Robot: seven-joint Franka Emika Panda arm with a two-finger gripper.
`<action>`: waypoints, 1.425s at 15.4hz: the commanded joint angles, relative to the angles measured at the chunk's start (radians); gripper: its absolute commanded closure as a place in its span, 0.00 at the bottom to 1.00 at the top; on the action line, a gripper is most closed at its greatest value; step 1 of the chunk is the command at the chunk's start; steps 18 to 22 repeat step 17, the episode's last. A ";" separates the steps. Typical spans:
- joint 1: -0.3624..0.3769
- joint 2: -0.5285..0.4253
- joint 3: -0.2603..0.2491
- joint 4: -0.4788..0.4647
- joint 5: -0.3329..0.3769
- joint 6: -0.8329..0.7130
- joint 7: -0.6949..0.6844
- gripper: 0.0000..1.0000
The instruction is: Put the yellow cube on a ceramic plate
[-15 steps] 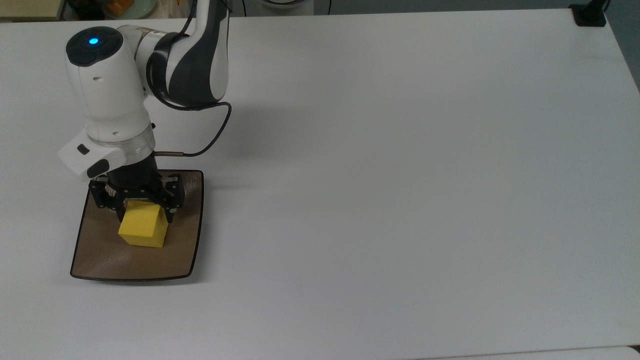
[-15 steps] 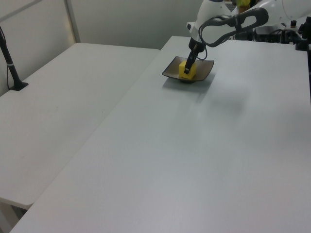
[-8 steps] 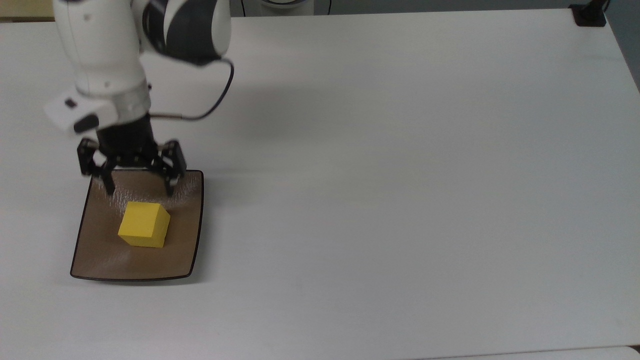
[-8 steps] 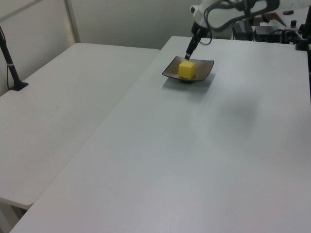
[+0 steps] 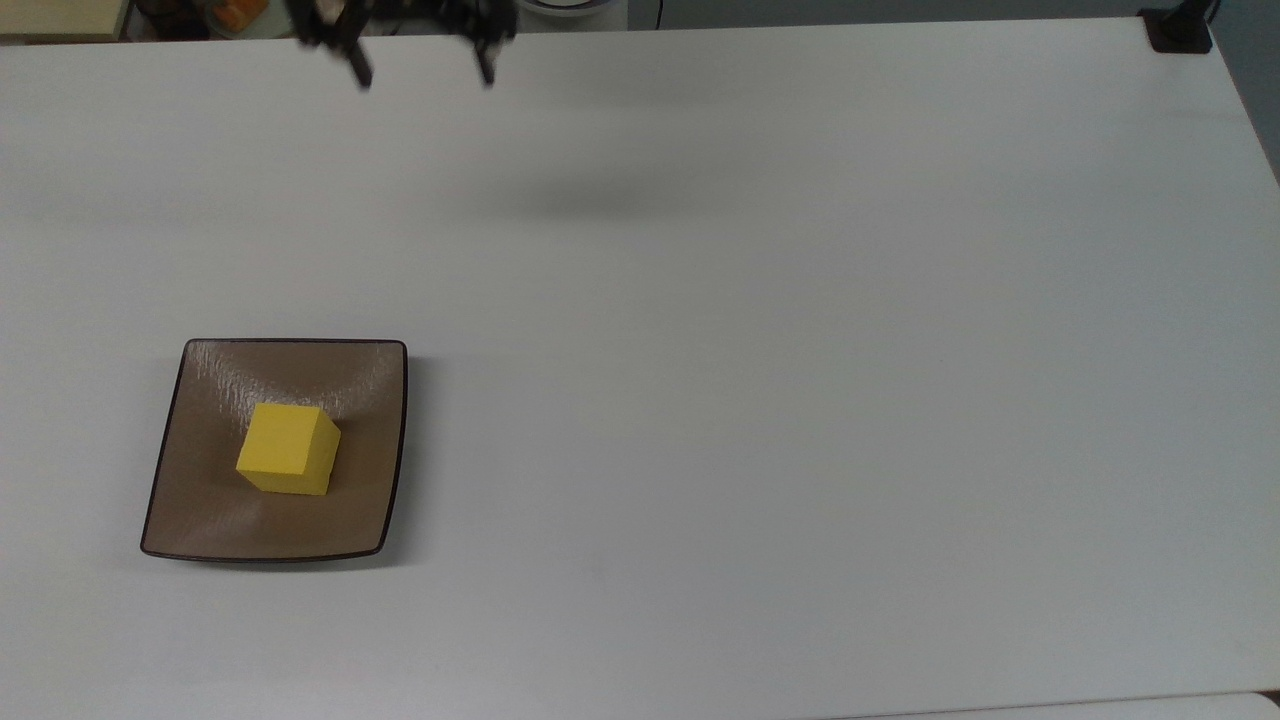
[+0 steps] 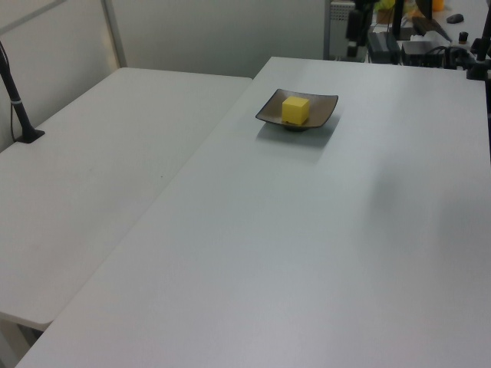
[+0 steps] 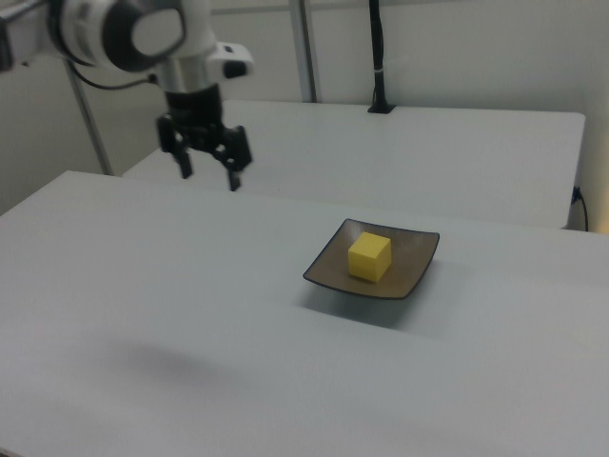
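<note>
White and wide, the desk [image 5: 800,350] has lots of bare space. At about 8 o'clock in the top view sits the ceramic plate [image 5: 200,510] — square, shiny brown, with a thin dark rim. The yellow cube [image 5: 287,449] rests flat on the plate, close to its middle, and nothing is touching it. In the left view the plate [image 6: 271,112] and the cube [image 6: 295,110] are far back at about 12 o'clock. In the right view the plate [image 7: 415,271] holds the cube [image 7: 369,257] near the middle of the picture.

Up at about 11 o'clock in the top view is the claw [image 5: 420,68], well apart from the plate. Its two dark fingers are spread wide and hold nothing. In the right view the claw [image 7: 208,178] hangs in the air above the desk at about 10 o'clock, pointing down under the white arm [image 7: 124,33] — released, with a clear gap between the fingers. A second white desk [image 6: 100,169] stands just beside the first one, at 9 o'clock in the left view.
</note>
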 commanded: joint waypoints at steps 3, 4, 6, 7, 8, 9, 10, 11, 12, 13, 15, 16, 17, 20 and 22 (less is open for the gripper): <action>0.185 -0.141 -0.077 -0.094 0.018 -0.102 0.073 0.00; 0.228 -0.150 -0.101 -0.114 0.018 -0.098 0.072 0.00; 0.234 -0.147 -0.102 -0.117 0.021 -0.082 0.072 0.00; 0.234 -0.141 -0.099 -0.117 0.021 -0.061 0.072 0.00; 0.234 -0.130 -0.092 -0.117 0.021 -0.038 0.072 0.00; 0.233 -0.120 -0.088 -0.114 0.022 -0.020 0.072 0.00; 0.221 -0.101 -0.079 -0.109 0.022 -0.015 0.072 0.00; 0.190 -0.095 -0.053 -0.102 0.022 -0.015 0.072 0.00; 0.137 -0.091 0.010 -0.098 0.022 -0.015 0.070 0.00; 0.129 -0.090 0.024 -0.098 0.021 -0.015 0.070 0.00; 0.130 -0.090 0.024 -0.098 0.018 -0.015 0.070 0.00; 0.130 -0.090 0.024 -0.098 0.014 -0.013 0.070 0.00; 0.132 -0.090 0.024 -0.098 0.014 -0.012 0.070 0.00; 0.132 -0.090 0.024 -0.098 0.014 -0.012 0.070 0.00; 0.132 -0.090 0.024 -0.098 0.014 -0.012 0.070 0.00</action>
